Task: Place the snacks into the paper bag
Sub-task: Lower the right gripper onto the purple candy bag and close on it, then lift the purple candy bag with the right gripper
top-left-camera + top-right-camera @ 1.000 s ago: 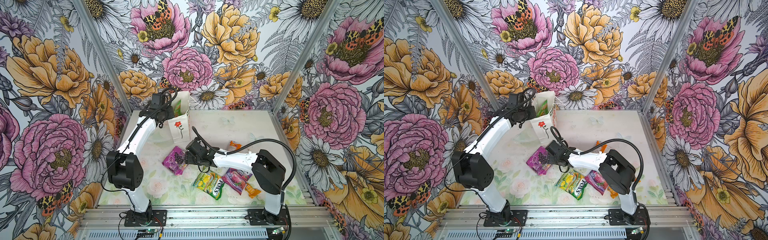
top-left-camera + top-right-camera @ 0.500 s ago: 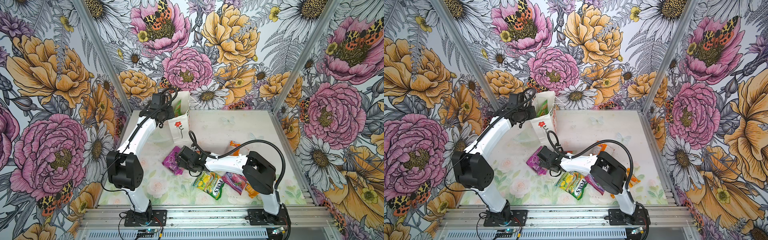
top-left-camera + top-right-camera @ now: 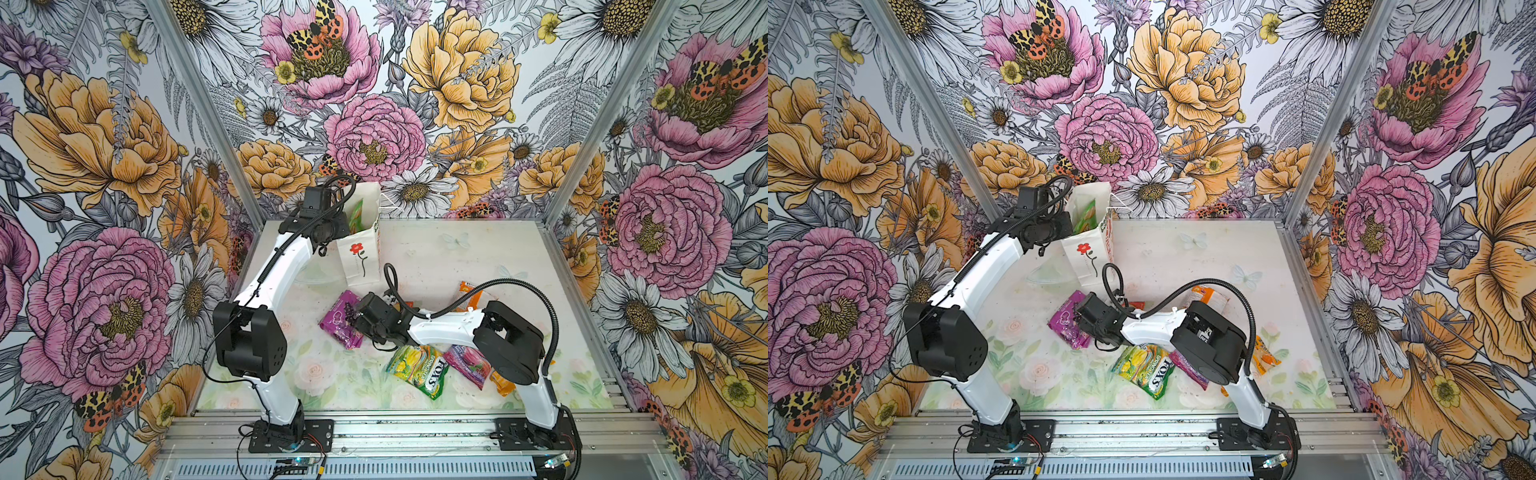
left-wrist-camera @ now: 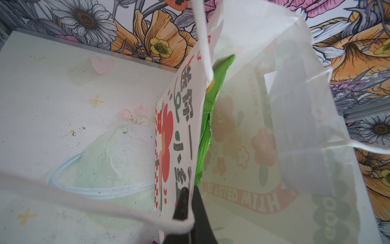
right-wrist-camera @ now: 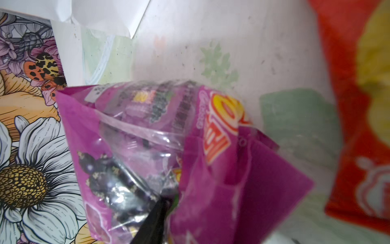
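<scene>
the grape packet [image 3: 341, 320] lies near the middle of the tabletop [image 3: 457, 257], a little toward the left edge, just on the near side of the bag [image 3: 360, 253]. its long axis runs roughly from the far edge to the near edge, slightly slanted. my right gripper [image 3: 358, 323] is at its right long edge, reaching in from the right, so i meet it across its width. in the right wrist view one black finger [image 5: 157, 219] shows against the packet's crumpled film. the other finger is hidden, so i cannot tell whether i am clamped on the packet or only around its edge.

the bag stands upright close to the far edge, left of the middle, mouth up, with a green packet [image 3: 356, 214] inside. my left gripper [image 4: 188, 201] is together on the bag's wall at the rim, and a cord [image 4: 84, 202] hangs loose in front of it. that arm is taken, so i judge the right arm is the one for this packet.

the move turns on this: the mouth lies beyond the packet, toward the far edge and above it. once the hold is sure, i'd lift, carry it that way and tip the long axis down into the mouth. the film looks slippery.

the fox's packet [image 3: 419, 370] lies toward the near edge by my right arm, and the orange packet [image 3: 471, 293] lies behind that arm.
</scene>
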